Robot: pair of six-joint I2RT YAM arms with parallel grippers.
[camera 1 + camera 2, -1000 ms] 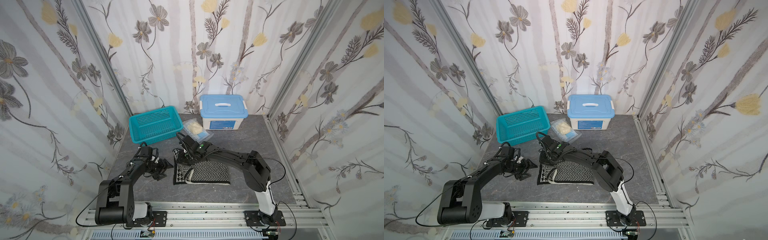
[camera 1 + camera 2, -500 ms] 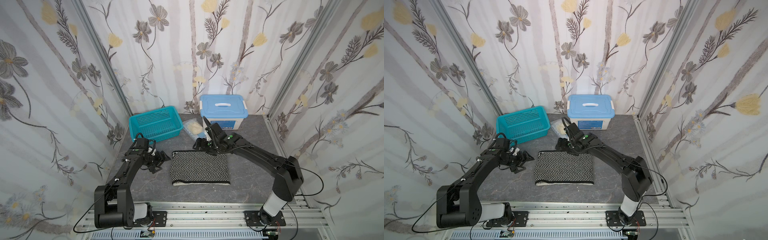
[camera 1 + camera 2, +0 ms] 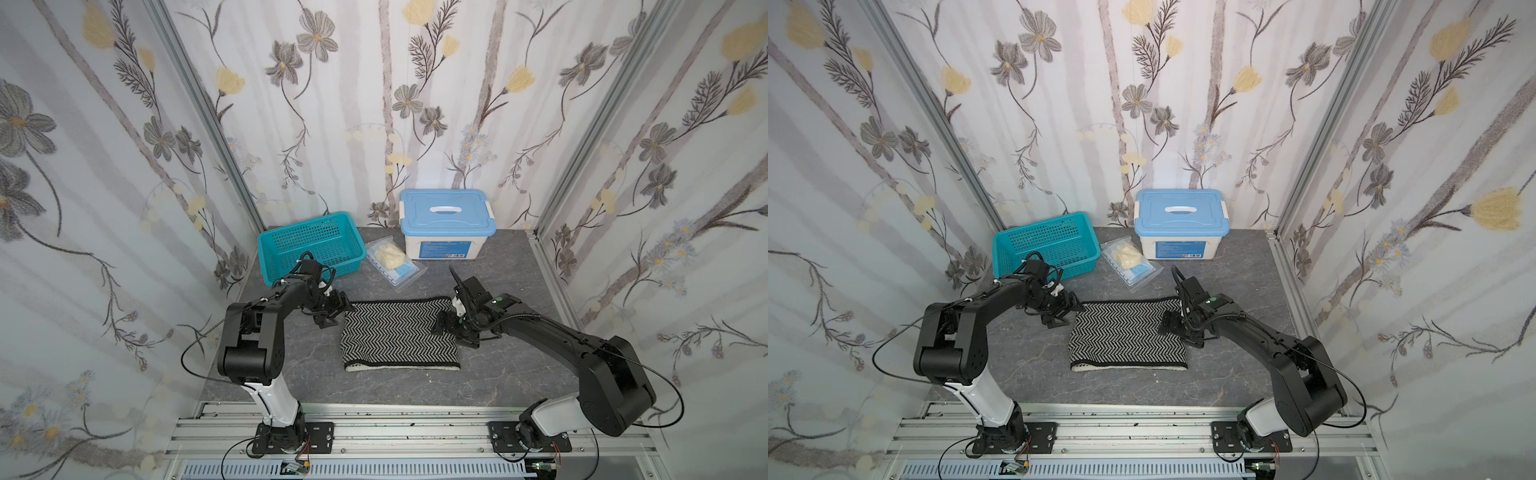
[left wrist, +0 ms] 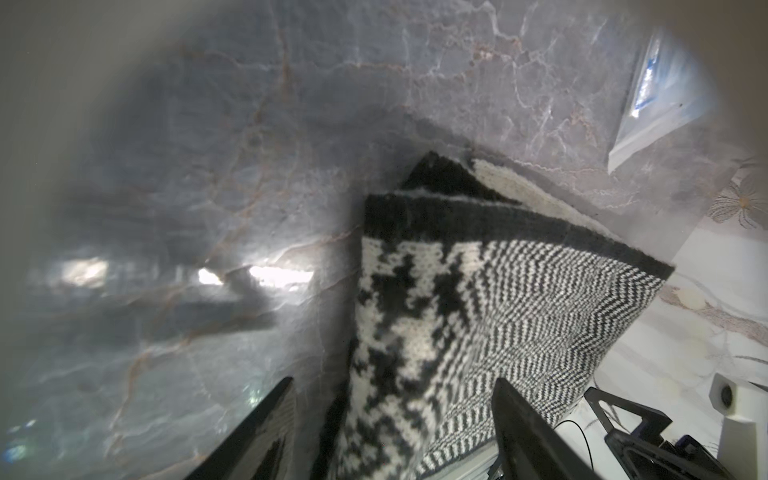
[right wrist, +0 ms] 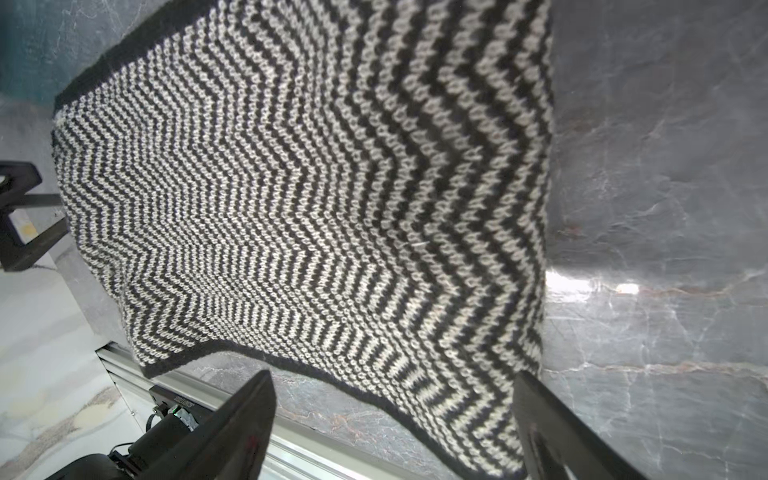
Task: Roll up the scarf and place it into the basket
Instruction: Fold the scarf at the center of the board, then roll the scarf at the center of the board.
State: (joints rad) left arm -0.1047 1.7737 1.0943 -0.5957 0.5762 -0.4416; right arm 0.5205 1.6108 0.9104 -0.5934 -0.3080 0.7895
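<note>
I am keeping my left hand [image 3: 334,311] spread at the far left corner of the scarf [image 3: 399,336]; in the left wrist view the folded houndstooth edge is lying between its fingers [image 4: 266,415], unpinched. My right hand [image 3: 455,332] is hovering with fingers spread wide at the scarf's right edge, gripping nothing. The scarf is lying folded flat, zigzag side up, in the middle of the tabletop [image 3: 498,374], not rolled. The basket [image 3: 291,245] is sitting apart from it in the far left corner, with a clear bag [image 3: 392,264] and a white box [image 3: 446,224] beside it
</note>
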